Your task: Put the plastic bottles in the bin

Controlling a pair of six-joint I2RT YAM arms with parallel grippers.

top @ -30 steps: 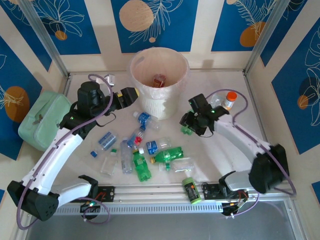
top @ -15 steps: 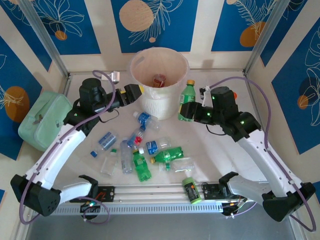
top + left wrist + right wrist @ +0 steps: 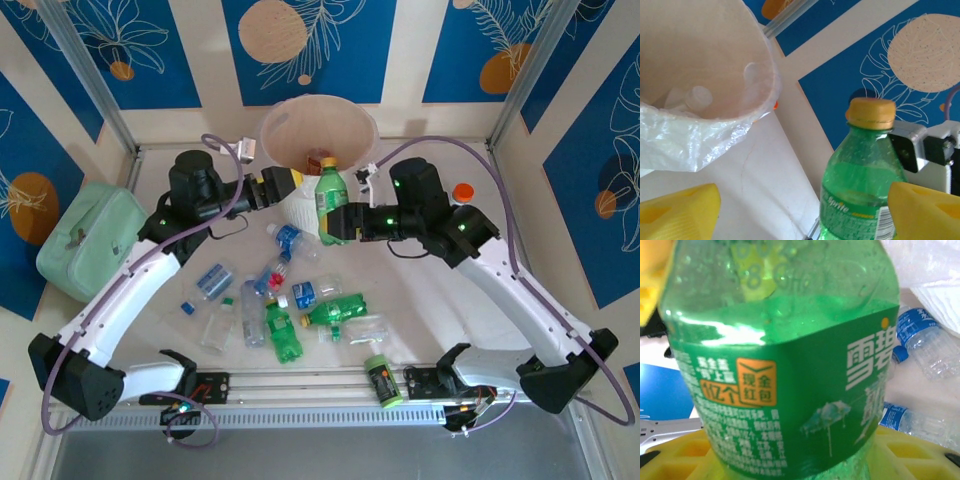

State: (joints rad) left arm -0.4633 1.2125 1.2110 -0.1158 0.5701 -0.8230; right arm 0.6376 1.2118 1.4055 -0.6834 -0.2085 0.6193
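Bright, even light, faint soft shadows; white glare glints on the close green bottle [image 3: 785,365].

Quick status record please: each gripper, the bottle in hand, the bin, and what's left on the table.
left gripper: open, empty, by the near-left side of the bin
right gripper: shut on the green bottle, held upright, yellow cap up
bottle position: at the bin's near side, not yet inside
bin contents: clear bottles inside
table: several loose bottles lying down
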